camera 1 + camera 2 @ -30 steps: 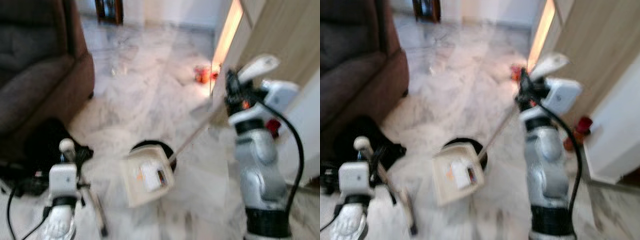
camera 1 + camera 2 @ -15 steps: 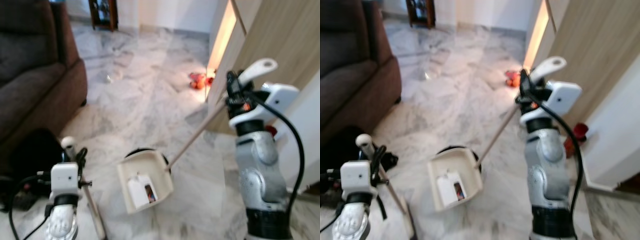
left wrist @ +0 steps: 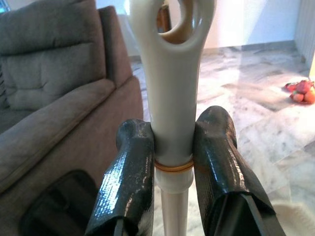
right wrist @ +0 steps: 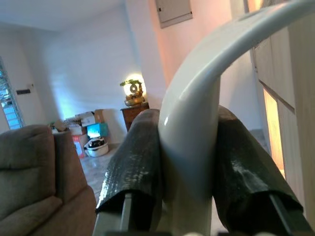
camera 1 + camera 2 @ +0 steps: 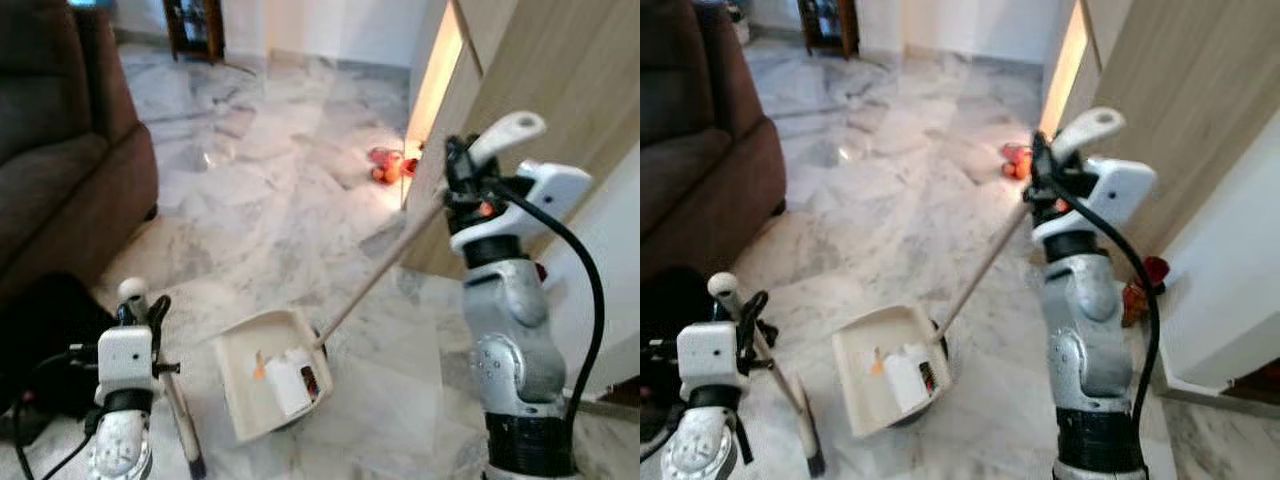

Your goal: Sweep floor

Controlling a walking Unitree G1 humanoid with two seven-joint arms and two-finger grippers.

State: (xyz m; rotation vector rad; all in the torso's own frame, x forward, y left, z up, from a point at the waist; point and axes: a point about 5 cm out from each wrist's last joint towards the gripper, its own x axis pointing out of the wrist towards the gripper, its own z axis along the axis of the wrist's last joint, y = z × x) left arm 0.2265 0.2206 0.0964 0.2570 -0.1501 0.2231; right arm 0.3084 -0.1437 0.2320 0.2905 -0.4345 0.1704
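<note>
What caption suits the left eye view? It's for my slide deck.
Right hand holds the dustpan handle; left hand grips the broom.

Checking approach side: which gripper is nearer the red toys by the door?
Right. The right gripper, shut on the dustpan handle, is just this side of the red toys. The left gripper, shut on the broom handle, is farther from them, in the near foreground.

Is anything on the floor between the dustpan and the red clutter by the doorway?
Nothing visible: bare marble floor lies between the dustpan, held by the right gripper, and the red clutter. The sofa sits off to the left.
</note>
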